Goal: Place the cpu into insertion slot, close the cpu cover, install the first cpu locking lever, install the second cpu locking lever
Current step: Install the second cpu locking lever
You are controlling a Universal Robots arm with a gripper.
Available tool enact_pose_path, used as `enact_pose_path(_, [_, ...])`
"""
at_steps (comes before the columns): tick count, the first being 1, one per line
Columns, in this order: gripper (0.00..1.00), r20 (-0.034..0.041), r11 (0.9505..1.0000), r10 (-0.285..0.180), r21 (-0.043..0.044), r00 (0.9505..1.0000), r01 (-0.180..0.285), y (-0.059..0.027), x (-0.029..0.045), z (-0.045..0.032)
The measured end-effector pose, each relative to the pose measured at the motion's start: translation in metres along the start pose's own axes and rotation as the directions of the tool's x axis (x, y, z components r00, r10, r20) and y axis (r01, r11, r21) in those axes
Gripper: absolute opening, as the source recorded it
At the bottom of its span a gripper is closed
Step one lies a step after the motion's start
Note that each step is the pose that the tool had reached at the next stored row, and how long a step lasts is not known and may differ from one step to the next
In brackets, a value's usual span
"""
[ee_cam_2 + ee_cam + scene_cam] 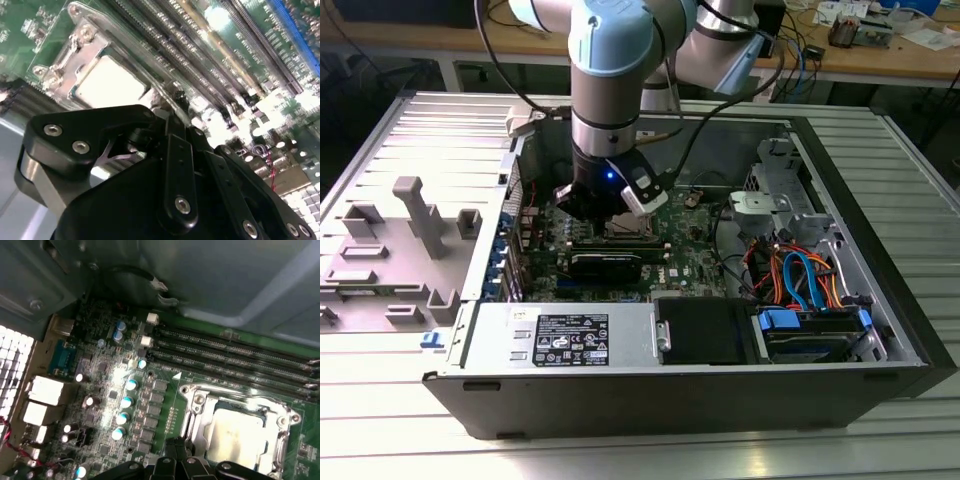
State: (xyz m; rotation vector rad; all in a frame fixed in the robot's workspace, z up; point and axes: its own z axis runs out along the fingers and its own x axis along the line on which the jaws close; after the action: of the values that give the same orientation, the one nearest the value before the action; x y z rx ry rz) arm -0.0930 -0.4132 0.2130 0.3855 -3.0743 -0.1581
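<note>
The cpu [239, 432] [107, 82], a dull silver square, lies flat in the insertion slot on the green motherboard. The cpu cover [199, 402] [75, 47], a silvery frame with a cut-out centre, lies down around the chip's edges. My gripper [179, 99] [617, 213] hangs low inside the computer case, its tips just beside one edge of the socket. The black fingers [175, 145] meet in the middle with nothing visible between them. In the first wrist view the gripper's black body [175, 465] sits just before the socket. The locking levers cannot be made out clearly.
Long black memory slots [235, 357] [210, 55] run alongside the socket. The case holds a silver power supply [570, 335], a black card [605, 265], a drive cage [785, 205] and coloured cables [800, 275]. A grey fixture plate [410, 235] lies at the exterior view's left.
</note>
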Motion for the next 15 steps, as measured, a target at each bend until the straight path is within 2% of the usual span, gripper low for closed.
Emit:
enact_pose_path(1, [0.11, -0.0008, 1.0000, 0.000, 0.0007, 1.0000, 0.000, 0.0004, 0.0003, -0.0047])
enact_pose_path(5, [0.11, -0.0017, 1.0000, 0.000, 0.0039, 1.0000, 0.000, 0.0011, 0.0006, -0.0117])
enact_pose_path(7, [0.11, -0.0036, 0.9999, 0.001, 0.0115, 1.0000, -0.001, 0.0017, 0.0007, -0.0171])
enact_pose_path(8, [0.11, -0.0045, 0.9999, 0.001, 0.0153, 1.0000, -0.001, 0.0024, 0.0008, -0.0228])
enact_pose_path(10, [0.11, -0.0054, 0.9998, 0.001, 0.0188, 1.0000, -0.001, 0.0033, 0.0009, -0.0287])
enact_pose_path(14, [0.11, -0.0082, 0.9996, 0.002, 0.0299, 1.0000, -0.002, 0.0043, 0.0006, -0.0378])
enact_pose_path(15, [0.11, -0.0095, 0.9994, 0.002, 0.0352, 1.0000, -0.002, 0.0046, 0.0003, -0.0406])
